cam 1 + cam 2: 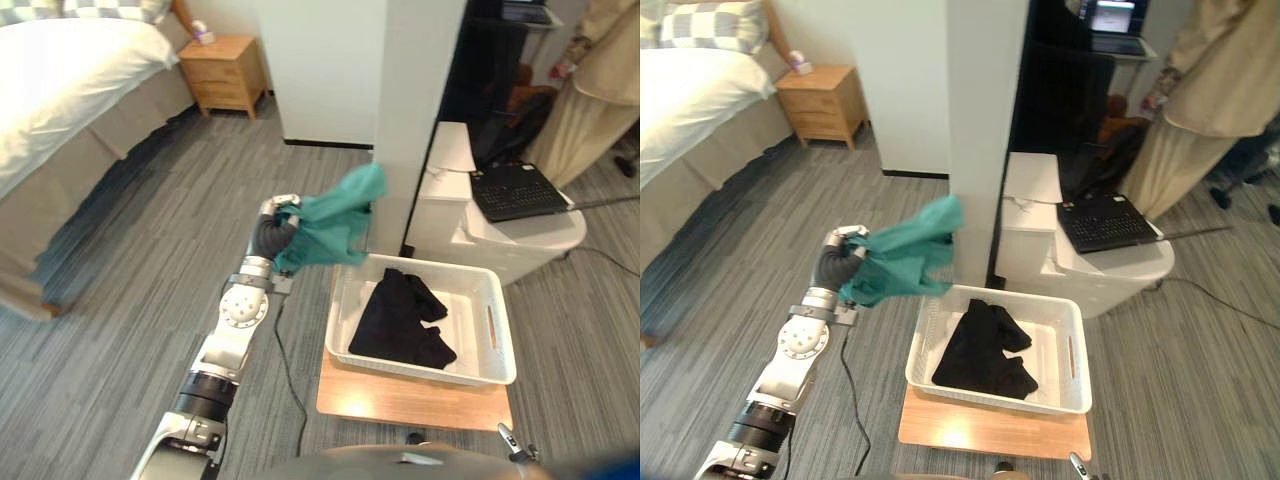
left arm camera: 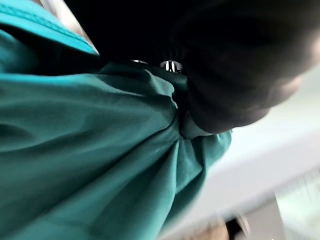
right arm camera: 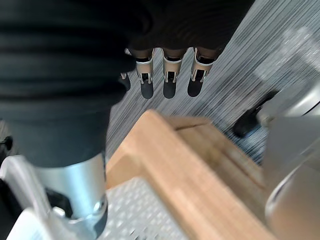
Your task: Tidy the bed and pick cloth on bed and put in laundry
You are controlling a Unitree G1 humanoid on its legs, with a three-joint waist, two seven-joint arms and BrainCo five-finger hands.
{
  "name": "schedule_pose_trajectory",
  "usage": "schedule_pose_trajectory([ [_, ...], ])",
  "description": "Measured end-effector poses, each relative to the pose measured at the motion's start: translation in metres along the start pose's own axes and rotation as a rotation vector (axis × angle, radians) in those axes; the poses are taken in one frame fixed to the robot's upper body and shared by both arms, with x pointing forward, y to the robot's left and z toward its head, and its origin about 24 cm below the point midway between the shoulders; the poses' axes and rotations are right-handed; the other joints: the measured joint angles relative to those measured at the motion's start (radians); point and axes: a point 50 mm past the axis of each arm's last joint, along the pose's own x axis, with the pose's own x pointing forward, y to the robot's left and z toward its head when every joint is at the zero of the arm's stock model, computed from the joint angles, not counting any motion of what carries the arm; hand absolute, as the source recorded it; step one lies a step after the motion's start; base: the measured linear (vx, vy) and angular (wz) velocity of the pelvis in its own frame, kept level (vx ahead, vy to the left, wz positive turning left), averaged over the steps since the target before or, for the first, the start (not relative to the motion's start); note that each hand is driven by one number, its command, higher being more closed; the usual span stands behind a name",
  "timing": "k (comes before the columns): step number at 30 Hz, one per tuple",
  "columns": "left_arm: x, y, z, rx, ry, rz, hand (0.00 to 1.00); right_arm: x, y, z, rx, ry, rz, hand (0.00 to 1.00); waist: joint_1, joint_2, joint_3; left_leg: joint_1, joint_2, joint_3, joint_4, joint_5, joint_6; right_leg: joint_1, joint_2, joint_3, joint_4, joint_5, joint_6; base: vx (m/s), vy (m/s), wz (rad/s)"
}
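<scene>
Left eye view, frame centre: left hand (image 1: 275, 220) clamps the teal cloth (image 1: 335, 225); carry it rightward, fully over the white basket (image 1: 430, 370), before releasing.

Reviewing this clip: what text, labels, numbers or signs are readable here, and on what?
No text is readable.
Laptop keyboard: key legends too small.
Laptop screen at the back: blurred.
Small item on the nightstand: too small to tell.
Teal cloth in the left hand, laundry basket: no print visible.
</scene>
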Motion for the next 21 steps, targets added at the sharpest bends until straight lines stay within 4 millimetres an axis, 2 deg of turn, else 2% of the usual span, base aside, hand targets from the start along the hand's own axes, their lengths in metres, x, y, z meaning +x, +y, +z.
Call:
schedule_pose_trajectory([
  [1,0.005,-0.007,0.003,0.001,-0.013,-0.045,1.00,-0.001,-0.002,-0.003,-0.019,0.011,0.002,0.00,-0.012,0.001,0.001,0.003,0.000,0.017,0.023,-0.007,0.001,-0.002,-0.004,0.029,0.002,0.001,0.001,-0.01,-0.023,-0.47],
  [3,0.011,-0.011,0.008,0.004,-0.028,-0.068,1.00,-0.003,-0.003,-0.006,-0.038,0.017,0.002,0.00,-0.017,0.004,0.002,0.004,-0.001,0.023,0.042,-0.011,0.000,-0.002,-0.005,0.050,0.003,0.002,0.002,-0.04,-0.043,-0.42],
  [6,0.022,-0.011,0.017,0.017,-0.066,-0.083,1.00,-0.005,-0.003,-0.012,-0.068,0.043,0.010,0.00,-0.041,0.010,0.001,0.010,-0.001,0.023,0.051,-0.016,-0.006,-0.003,-0.003,0.067,0.004,0.003,0.003,-0.04,-0.055,-0.21],
  [13,0.044,-0.019,0.031,0.055,-0.066,-0.133,1.00,-0.006,0.000,-0.021,-0.121,0.082,0.025,0.00,-0.057,0.012,0.002,0.014,-0.005,0.050,0.052,-0.017,-0.007,-0.043,0.010,0.136,0.023,0.009,0.002,-0.06,-0.043,-0.25],
  [18,0.067,-0.020,0.046,0.007,-0.073,-0.145,1.00,-0.009,-0.003,-0.026,-0.124,0.101,0.010,0.00,-0.097,0.010,0.004,0.017,-0.007,0.057,0.050,-0.020,-0.007,-0.058,0.019,0.175,0.032,0.010,0.003,-0.08,-0.046,-0.22],
  [21,0.076,-0.021,0.057,-0.001,-0.110,-0.139,1.00,-0.010,-0.004,-0.031,-0.121,0.120,0.004,0.00,-0.106,0.009,0.005,0.011,-0.007,0.075,0.049,-0.021,-0.008,-0.076,0.024,0.200,0.034,0.015,0.005,-0.09,-0.058,-0.23],
])
